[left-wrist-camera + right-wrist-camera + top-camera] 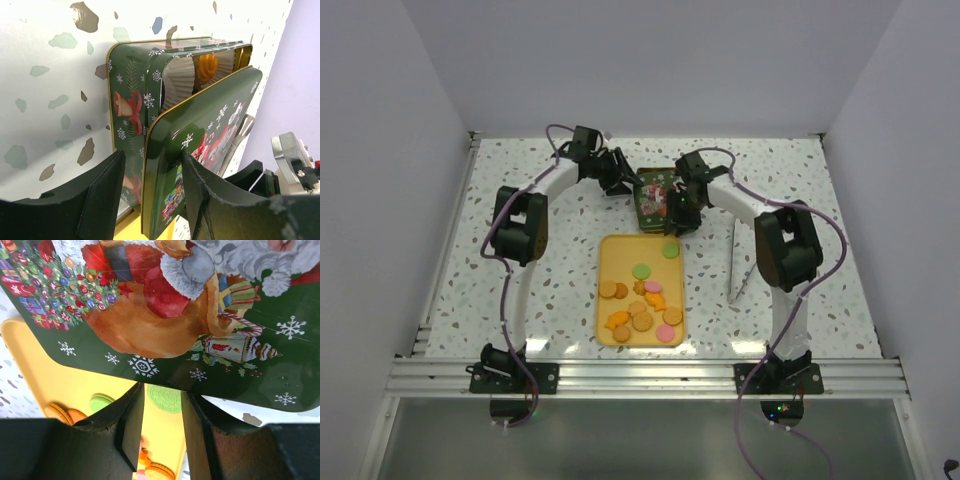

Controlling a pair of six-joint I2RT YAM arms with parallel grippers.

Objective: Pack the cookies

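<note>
Near end: yellow tray (620, 255) sits on the speckled table (575, 280) between the two arm bases. The cookies (640, 305) are loose on it, mostly bunched at the near half in tan, orange and pink, with two green ones further up, one near the far right corner.

Just past the tray's far edge: right gripper (680, 212), over the near edge of the green Christmas tin (655, 195). In the right wrist view its fingers (132, 415) are a narrow gap apart with nothing between them; the tray (60, 375) and a green cookie (164, 397) show through the gap. Fingertips sit right at the edge of the Santa-print lid (165, 305); can't tell if they touch it.

Left gripper (617, 182) is at the tin's left side. In the left wrist view its fingers (100, 195) are spread wide, and the lid (210, 135) and tin wall fall in the gap. Contact can't be told.

Lid is askew and tilted over the tin base (130, 100), not seated, far end uncovered. White paper cups (180, 77) show in the opening, and one orange cookie (208, 67) sits in a cup
</note>
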